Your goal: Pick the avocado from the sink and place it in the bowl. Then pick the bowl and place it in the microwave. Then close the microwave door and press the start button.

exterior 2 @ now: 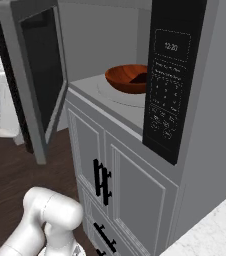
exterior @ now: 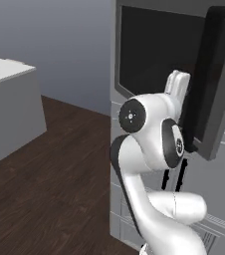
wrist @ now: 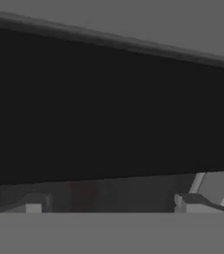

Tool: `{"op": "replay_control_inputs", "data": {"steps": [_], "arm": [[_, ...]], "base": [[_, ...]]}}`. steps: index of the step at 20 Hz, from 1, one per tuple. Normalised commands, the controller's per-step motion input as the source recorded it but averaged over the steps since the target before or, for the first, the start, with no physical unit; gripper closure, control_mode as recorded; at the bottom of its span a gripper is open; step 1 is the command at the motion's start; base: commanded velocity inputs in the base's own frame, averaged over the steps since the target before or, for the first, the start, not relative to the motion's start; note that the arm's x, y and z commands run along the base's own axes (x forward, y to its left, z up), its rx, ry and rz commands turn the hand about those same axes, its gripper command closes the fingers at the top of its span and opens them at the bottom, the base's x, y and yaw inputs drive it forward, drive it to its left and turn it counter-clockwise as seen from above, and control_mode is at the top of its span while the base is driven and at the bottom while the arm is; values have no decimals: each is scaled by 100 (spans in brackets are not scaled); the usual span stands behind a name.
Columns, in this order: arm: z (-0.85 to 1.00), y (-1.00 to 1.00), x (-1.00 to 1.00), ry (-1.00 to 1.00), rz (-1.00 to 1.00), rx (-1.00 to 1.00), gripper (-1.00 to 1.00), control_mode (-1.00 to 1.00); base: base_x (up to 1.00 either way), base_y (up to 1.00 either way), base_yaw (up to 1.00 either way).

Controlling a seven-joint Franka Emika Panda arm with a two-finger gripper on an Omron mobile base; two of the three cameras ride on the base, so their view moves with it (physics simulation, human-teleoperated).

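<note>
So the pincer (wrist: pixel 112 208) is spread wide, holding nothing, parked right up against the dark glass of the microwave door (exterior 2: pixel 37 75). Looks like we're at the door-closing step: next move is a steady push to swing it shut. The bowl (exterior 2: pixel 130 77) already sits inside the microwave (exterior 2: pixel 195 150) with something dark in it, probably the avocado. Cabinet doors (exterior 2: pixel 135 200) below; nothing seems to block the swing. Start button comes after.

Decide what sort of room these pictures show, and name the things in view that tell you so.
Most likely a kitchen. A built-in microwave with its door open holds a wooden bowl, grey cabinets with dark handles sit below, and a pale stone counter shows at the corner.
</note>
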Motion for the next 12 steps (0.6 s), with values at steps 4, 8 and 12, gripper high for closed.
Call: {"op": "replay_control_inputs", "data": {"steps": [4, 8, 12], "arm": [[0, -100, 14, -18, 0, 29, -100, -100], [0, -88, 47, -13, 0, 23, -100, -100], [0, -44, 73, 0, 0, 15, -100, -100]], "base": [[0, 0, 0], [0, 0, 0], [0, 0, 0]]}}
